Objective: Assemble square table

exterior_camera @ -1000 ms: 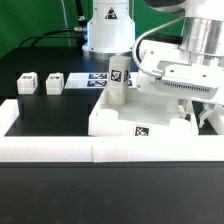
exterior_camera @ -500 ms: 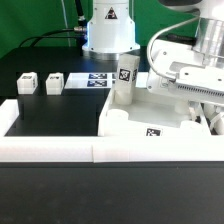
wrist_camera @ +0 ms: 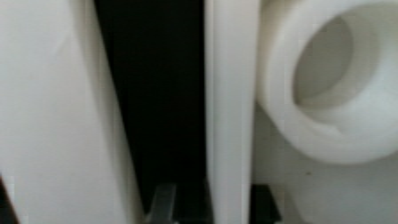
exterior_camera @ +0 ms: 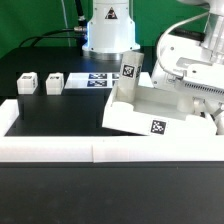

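Observation:
The square table top [exterior_camera: 140, 105] is a large white slab with a tag on its front edge. It is tilted. One tagged white leg [exterior_camera: 127, 80] stands in its far corner on the exterior view's left and leans with it. My gripper [exterior_camera: 200, 95] is shut on the slab's side wall at the exterior view's right. In the wrist view that wall [wrist_camera: 231, 100] runs between my fingertips [wrist_camera: 166, 205], next to a round socket [wrist_camera: 338, 70]. Two loose tagged legs [exterior_camera: 27, 83] [exterior_camera: 53, 83] stand on the black table at the left.
A long low white border wall [exterior_camera: 60, 150] runs along the front of the table. The marker board [exterior_camera: 98, 79] lies flat at the back, in front of the robot base [exterior_camera: 107, 35].
The table top has tilted, and has shifted toward the exterior view's right with my gripper. The leg in it now leans. The two loose legs have not moved.

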`<state>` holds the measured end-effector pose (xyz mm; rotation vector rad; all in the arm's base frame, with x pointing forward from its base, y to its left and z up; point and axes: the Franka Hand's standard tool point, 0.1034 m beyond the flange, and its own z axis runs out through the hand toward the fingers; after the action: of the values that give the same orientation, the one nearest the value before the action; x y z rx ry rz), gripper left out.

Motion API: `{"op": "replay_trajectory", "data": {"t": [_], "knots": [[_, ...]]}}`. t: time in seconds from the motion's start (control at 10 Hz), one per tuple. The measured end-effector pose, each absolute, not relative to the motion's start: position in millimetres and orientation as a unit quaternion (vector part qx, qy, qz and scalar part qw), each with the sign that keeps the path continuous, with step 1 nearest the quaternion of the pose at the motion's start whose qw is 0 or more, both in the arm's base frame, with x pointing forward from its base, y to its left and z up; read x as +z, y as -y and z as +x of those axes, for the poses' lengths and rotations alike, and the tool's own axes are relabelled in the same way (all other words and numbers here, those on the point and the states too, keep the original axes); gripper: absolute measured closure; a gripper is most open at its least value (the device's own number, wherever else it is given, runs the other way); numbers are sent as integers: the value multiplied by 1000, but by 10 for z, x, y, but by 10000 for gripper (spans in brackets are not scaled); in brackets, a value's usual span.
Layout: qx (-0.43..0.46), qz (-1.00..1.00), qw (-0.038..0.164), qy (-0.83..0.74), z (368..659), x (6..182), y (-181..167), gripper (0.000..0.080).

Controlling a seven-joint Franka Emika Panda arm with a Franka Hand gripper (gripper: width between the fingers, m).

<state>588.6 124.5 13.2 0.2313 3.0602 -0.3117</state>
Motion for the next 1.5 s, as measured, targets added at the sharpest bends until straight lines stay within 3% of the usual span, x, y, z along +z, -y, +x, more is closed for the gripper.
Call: {"op": "replay_trajectory", "data": {"t": [0.1, 0.3, 0.4, 0.5, 0.6, 0.9, 1.5], "knots": [[-101, 75, 28, -992, 5884, 129, -1240, 735], [-111, 81, 27, -990, 5898, 143, -1115, 489], [-115, 85, 26, -989, 5907, 150, -1054, 489], [-121, 89, 25, -988, 5913, 161, -981, 289], [-124, 92, 25, -988, 5920, 169, -935, 194], [-125, 94, 25, -987, 5923, 165, -904, 152], [-125, 97, 26, -987, 5926, 172, -899, 150]]}}
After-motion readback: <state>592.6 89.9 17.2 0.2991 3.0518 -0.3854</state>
